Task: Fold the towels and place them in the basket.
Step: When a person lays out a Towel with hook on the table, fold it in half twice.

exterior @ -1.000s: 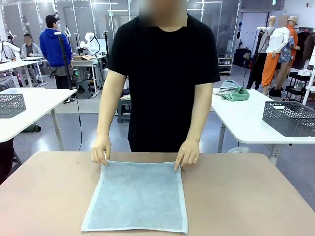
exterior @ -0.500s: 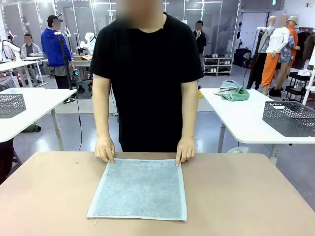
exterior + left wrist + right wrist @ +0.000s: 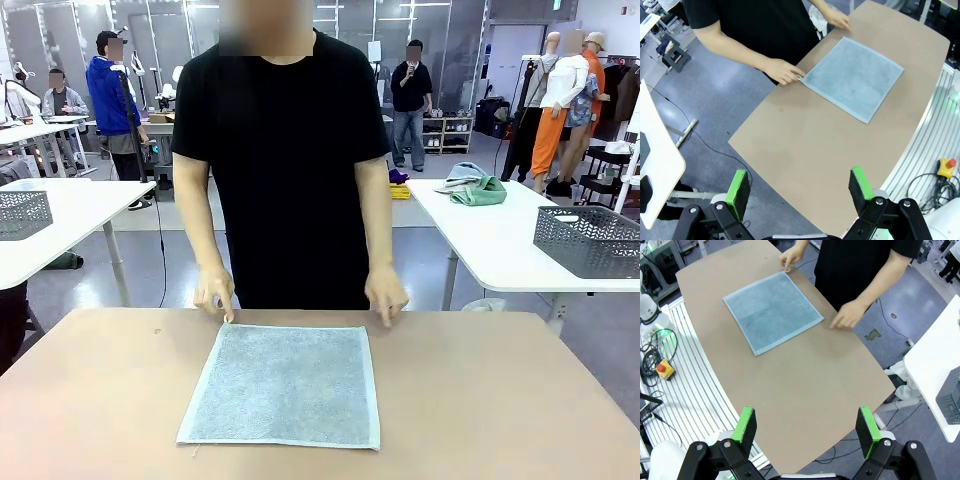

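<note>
A light blue-grey towel [image 3: 280, 385] [image 3: 852, 77] [image 3: 771, 310] lies flat and unfolded in the middle of the brown table [image 3: 500, 400]. The person's hand [image 3: 215, 297] touches its far left corner. Their other hand [image 3: 386, 296] hovers just beyond the far right corner. My left gripper [image 3: 797, 182] hangs open and empty high above the table's near left edge. My right gripper [image 3: 806, 422] is open and empty too, high over the near right edge. A dark grey mesh basket [image 3: 587, 240] stands on a white side table at the right.
A mint green cloth [image 3: 480, 191] and a pale cloth lie heaped on that white side table [image 3: 490, 250]. A paler grey mesh basket [image 3: 22, 213] sits on another white table at the left. Cables and a red stop button [image 3: 663, 367] lie below the table's near edge.
The person slid the towel away from the near edge toward themselves and stood up straighter. One hand has come off the far right corner. My grippers stayed open.
</note>
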